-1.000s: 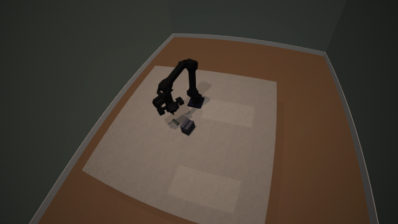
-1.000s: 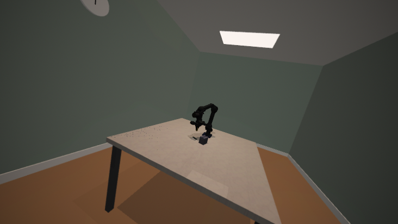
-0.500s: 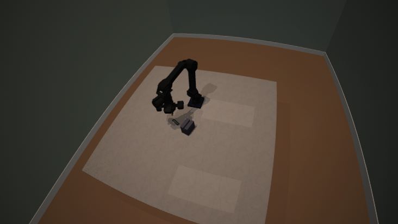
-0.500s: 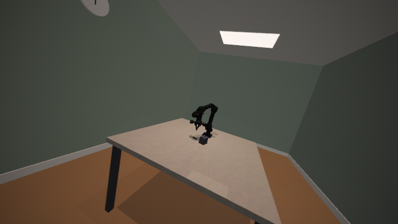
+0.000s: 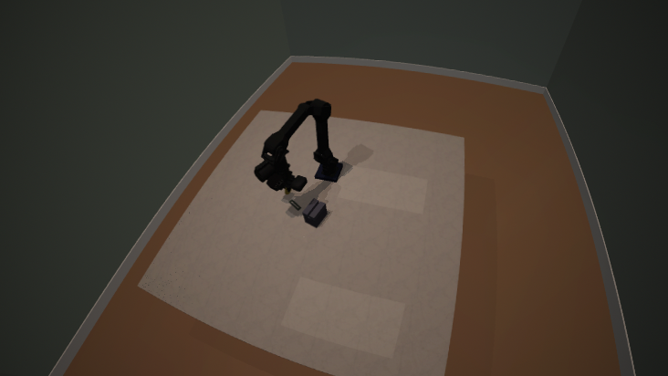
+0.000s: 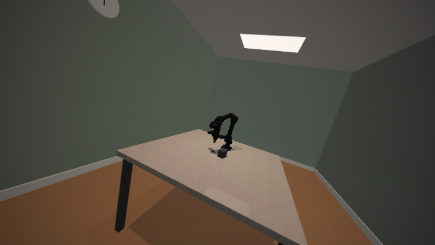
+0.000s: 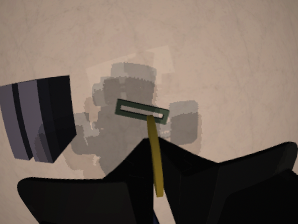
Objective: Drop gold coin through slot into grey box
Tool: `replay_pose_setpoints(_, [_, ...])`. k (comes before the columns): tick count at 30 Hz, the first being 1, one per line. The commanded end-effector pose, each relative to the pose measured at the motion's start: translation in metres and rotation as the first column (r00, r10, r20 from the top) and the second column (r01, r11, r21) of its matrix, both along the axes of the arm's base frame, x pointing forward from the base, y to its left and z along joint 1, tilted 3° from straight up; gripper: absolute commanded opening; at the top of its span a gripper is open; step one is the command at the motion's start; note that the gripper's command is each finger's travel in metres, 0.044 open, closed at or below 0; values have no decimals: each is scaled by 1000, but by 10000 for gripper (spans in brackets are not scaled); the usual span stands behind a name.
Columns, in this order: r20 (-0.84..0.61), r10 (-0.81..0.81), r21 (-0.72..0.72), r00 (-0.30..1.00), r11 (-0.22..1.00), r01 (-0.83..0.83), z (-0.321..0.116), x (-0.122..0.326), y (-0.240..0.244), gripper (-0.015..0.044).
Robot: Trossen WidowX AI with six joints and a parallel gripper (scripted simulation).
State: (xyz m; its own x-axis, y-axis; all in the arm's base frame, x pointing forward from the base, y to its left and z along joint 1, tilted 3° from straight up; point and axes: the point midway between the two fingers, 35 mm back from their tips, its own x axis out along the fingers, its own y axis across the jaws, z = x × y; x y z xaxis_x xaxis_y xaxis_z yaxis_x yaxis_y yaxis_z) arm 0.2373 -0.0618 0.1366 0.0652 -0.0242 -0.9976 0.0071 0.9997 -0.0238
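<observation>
My pincer (image 7: 158, 192) pinches the thin gold coin (image 7: 156, 159) up in the air over the empty green holder (image 7: 141, 111), and the grey box (image 7: 36, 117) with its long slot (image 7: 21, 121) waits off to one side on the counter (image 7: 220, 36).

Pale table carries a box, a holder and the arm's base

A beige-topped table (image 6: 249, 179) on dark legs bears the grey box (image 5: 315, 212) with the slot in its lid, the shallow dark-green holder (image 5: 295, 203) just to its left, and the arm's dark base (image 5: 328, 171) a little farther back. Two lighter rectangular patches mark the top, one near, one far right.
</observation>
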Motion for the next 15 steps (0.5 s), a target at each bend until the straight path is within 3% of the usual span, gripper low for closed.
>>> replay_pose_setpoints(1, [2, -83, 0, 997, 997, 83, 1, 1, -1, 0])
replay_pose_setpoints(15, [2, -84, 3, 996, 996, 84, 1, 8, 19, 0])
